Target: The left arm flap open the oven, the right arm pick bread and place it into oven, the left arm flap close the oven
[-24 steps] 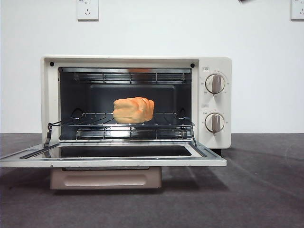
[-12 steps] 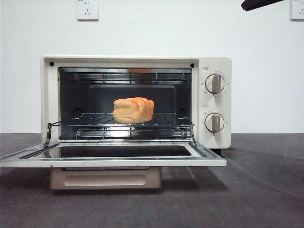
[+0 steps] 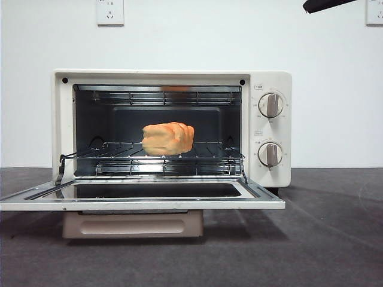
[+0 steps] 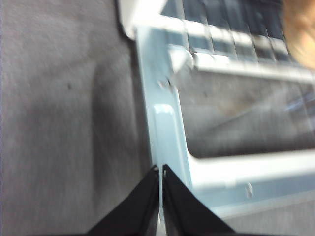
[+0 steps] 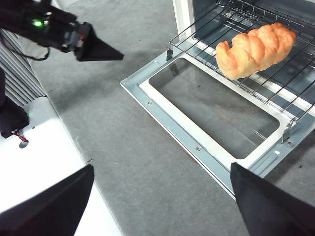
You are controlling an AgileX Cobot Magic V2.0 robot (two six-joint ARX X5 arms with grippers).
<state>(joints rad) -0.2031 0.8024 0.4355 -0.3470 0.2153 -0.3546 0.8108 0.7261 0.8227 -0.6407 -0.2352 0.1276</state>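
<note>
The cream-white oven (image 3: 269, 81) stands with its door (image 3: 143, 204) flapped down flat. The golden-orange bread (image 3: 168, 138) lies on the wire rack inside, and also shows in the right wrist view (image 5: 256, 49). My left gripper (image 4: 160, 168) is shut and empty, hovering beside the side rail of the open door (image 4: 170, 128). The right wrist view shows it (image 5: 115, 56) above the table beside the door's corner. My right gripper (image 5: 162, 169) is open wide and empty, high above the table in front of the door (image 5: 162, 123).
A black arm tip (image 3: 326, 5) shows at the top right corner of the front view. Two round knobs (image 3: 270, 104) are on the oven's right panel. A white robot base (image 5: 44, 147) lies beside the grey table surface.
The black arm tip at the front view's top right corner has come further into the picture. The oven, door and bread have not moved.
</note>
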